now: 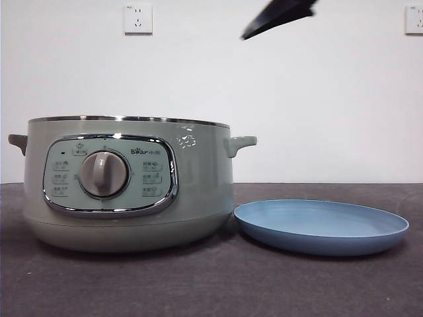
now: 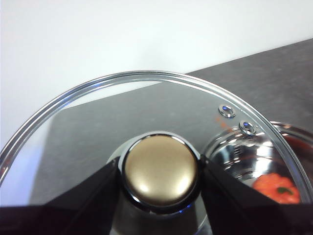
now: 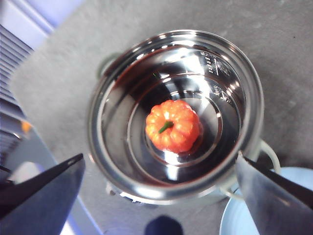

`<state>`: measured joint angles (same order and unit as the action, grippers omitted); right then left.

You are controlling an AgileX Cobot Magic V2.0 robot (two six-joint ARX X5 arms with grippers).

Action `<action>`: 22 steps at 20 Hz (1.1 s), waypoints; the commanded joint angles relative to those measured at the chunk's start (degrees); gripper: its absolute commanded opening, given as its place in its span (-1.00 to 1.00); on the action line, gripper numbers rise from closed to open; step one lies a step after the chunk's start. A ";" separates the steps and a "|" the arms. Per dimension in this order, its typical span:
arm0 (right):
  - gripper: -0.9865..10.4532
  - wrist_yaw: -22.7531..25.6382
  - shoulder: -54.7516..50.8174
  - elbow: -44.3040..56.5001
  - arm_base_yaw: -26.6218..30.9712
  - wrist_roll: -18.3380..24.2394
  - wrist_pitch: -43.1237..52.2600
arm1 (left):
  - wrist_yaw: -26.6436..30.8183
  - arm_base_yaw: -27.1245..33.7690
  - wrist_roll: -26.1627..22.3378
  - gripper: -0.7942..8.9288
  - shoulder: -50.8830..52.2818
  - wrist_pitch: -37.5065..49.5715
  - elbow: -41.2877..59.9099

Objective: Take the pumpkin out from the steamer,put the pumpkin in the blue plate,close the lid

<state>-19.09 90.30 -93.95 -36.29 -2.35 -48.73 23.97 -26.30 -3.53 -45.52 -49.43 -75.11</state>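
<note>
The steamer (image 1: 129, 181) stands at the left in the front view, with no lid on it. In the right wrist view the pumpkin (image 3: 172, 125) sits in the middle of the steamer's shiny steel bowl (image 3: 146, 161). My right gripper (image 3: 160, 161) is open and empty, high above the bowl. My left gripper (image 2: 160, 196) is shut on the knob (image 2: 160, 170) of the glass lid (image 2: 122, 112) and holds it in the air beside the steamer. The pumpkin also shows through the glass in the left wrist view (image 2: 276, 187). The blue plate (image 1: 321, 226) lies empty to the right of the steamer.
A black arm tip (image 1: 277, 16) shows at the top of the front view, above the gap between steamer and plate. The dark grey table (image 1: 211, 284) runs to a white wall with sockets. The plate's edge shows in the right wrist view (image 3: 254, 215).
</note>
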 commanded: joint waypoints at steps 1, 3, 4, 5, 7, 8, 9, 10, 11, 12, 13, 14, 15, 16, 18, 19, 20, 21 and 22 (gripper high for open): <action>0.07 3.82 5.77 -7.10 -2.78 2.99 -3.19 | 2.62 0.00 -1.05 -0.86 1.90 1.03 -0.37; 0.07 6.29 10.80 -13.46 -4.76 3.43 -6.88 | 3.19 0.00 -1.05 -0.86 2.64 -0.37 -0.37; 0.07 8.17 13.77 -17.03 -5.92 3.61 -9.11 | 3.23 0.00 -1.05 -0.86 2.67 -1.09 -0.37; 0.13 10.60 16.70 -20.44 -7.15 4.00 -11.74 | 3.52 0.00 -1.05 -0.86 2.64 -1.88 -0.37; 0.18 14.99 22.08 -25.73 -9.46 4.90 -15.52 | 3.50 0.00 -1.05 -0.86 2.60 -2.93 -0.37; 0.18 16.41 24.13 -27.06 -10.40 5.49 -15.93 | 3.45 0.00 -1.05 -0.86 2.60 -2.99 -0.37; 0.18 16.87 25.68 -27.74 -11.10 5.90 -15.85 | 3.45 0.00 -1.05 -0.86 2.60 -2.95 -0.37; 0.18 16.98 27.04 -27.85 -11.69 5.97 -15.23 | 3.48 0.00 -1.05 -0.86 2.60 -2.97 -0.37; 0.18 18.16 28.44 -27.85 -12.37 6.36 -14.49 | 3.45 0.00 -1.03 -0.85 2.60 -2.99 -0.37; 0.18 19.26 29.51 -27.85 -12.66 6.99 -14.21 | 3.45 0.00 -1.03 -0.85 2.60 -3.04 -0.37; 0.18 19.39 30.73 -27.85 -12.68 7.21 -13.86 | 3.45 0.00 -1.03 -0.86 2.60 -3.02 -0.37; 0.18 19.43 31.95 -27.85 -12.94 7.37 -13.49 | 3.43 0.00 -1.03 -0.86 2.60 -3.04 -0.37; 0.18 19.47 33.07 -27.85 -12.94 7.39 -13.09 | 3.43 0.00 -1.05 -0.86 2.58 -3.06 -0.37; 0.18 19.50 33.97 -27.85 -12.85 7.45 -12.90 | 3.43 0.00 -1.03 -0.86 2.58 -3.13 -0.37; 0.17 19.47 35.71 -27.85 -12.81 7.85 -12.15 | 3.43 0.00 -1.03 -0.86 2.58 -3.45 -0.37; 0.17 19.47 36.72 -27.85 -12.81 7.85 -11.67 | 3.43 0.00 -1.03 -0.86 2.58 -3.63 -0.37; 0.17 19.47 37.68 -27.85 -12.81 7.85 -11.54 | 3.43 0.00 -1.01 -0.86 2.58 -3.85 -0.37; 0.17 19.45 38.56 -27.85 -12.68 8.02 -11.50 | 3.43 0.00 -1.01 -0.86 2.51 -3.85 -0.37; 0.16 19.45 39.34 -27.85 -12.68 8.31 -11.41 | 3.43 0.00 -1.01 -0.86 2.51 -3.85 -0.37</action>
<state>0.23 128.79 -121.67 -48.88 5.43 -60.40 26.85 -26.30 -3.90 -43.64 -55.72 -75.09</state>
